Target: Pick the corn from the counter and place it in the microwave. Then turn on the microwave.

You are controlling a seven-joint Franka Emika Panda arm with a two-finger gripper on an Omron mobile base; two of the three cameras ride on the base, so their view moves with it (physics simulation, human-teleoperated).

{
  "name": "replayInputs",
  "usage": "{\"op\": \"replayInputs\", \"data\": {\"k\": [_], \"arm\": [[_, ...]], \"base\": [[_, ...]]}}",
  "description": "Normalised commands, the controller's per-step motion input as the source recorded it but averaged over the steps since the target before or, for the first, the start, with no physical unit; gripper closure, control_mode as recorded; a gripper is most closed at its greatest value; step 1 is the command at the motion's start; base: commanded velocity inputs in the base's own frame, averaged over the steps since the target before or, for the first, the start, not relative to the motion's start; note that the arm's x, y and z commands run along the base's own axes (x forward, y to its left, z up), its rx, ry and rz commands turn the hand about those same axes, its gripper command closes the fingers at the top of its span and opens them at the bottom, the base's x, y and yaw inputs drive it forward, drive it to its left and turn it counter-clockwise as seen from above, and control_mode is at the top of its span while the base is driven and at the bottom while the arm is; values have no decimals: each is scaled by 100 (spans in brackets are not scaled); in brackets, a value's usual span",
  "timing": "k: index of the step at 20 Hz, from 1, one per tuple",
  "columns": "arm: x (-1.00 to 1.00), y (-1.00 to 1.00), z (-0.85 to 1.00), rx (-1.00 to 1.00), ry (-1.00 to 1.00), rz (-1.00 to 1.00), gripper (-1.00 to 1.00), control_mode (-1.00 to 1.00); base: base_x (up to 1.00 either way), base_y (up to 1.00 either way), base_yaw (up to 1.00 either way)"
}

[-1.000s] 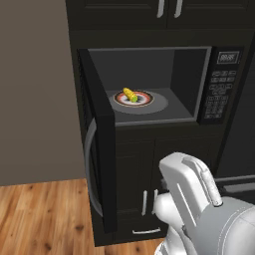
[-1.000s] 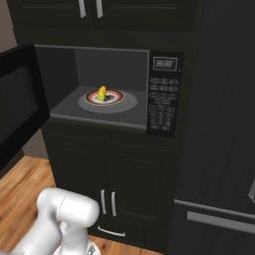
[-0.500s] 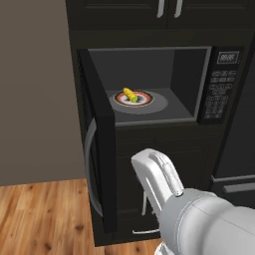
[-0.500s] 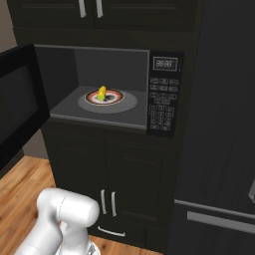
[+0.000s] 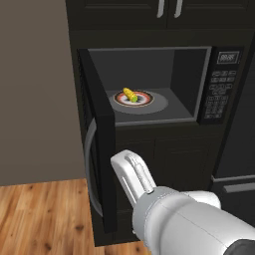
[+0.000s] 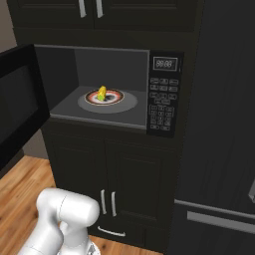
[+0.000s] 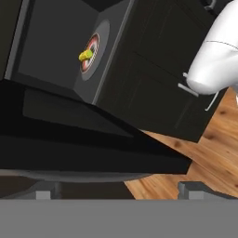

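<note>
Jaws spread, empty – tips cropped low; corn (image 5: 130,94) on microwave (image 5: 189,112) plate; door (image 5: 97,144) open.

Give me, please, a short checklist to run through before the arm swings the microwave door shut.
1. Corn lies on the turntable plate inside the microwave: ok.
2. Corn clear of the door's path, well back from the front edge: ok.
3. Gripper open and holding nothing: ok.
4. Door wide open, with its curved silver handle away from the arm: ok.
5. Fingertips touching the door: cannot tell.
6. Keypad unobstructed for the start press: ok.
</note>
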Motion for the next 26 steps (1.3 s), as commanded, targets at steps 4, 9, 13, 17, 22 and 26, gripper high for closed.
{"op": "replayInputs", "data": {"k": [4, 9, 13, 17, 22, 26], "arm": [[16, 23, -15, 0, 0, 0, -100, -100], [15, 20, -11, 0, 0, -4, -100, -100], [15, 22, -9, 2, 0, -6, -100, -100], [19, 15, -8, 2, 0, -9, -100, -100], [20, 14, -12, 5, 0, -11, -100, -100], [17, 4, -10, 3, 0, -9, -100, -100]], "base": [[0, 0, 0], [0, 0, 0], [0, 0, 0], [0, 0, 0], [0, 0, 0], [0, 0, 0]]}}
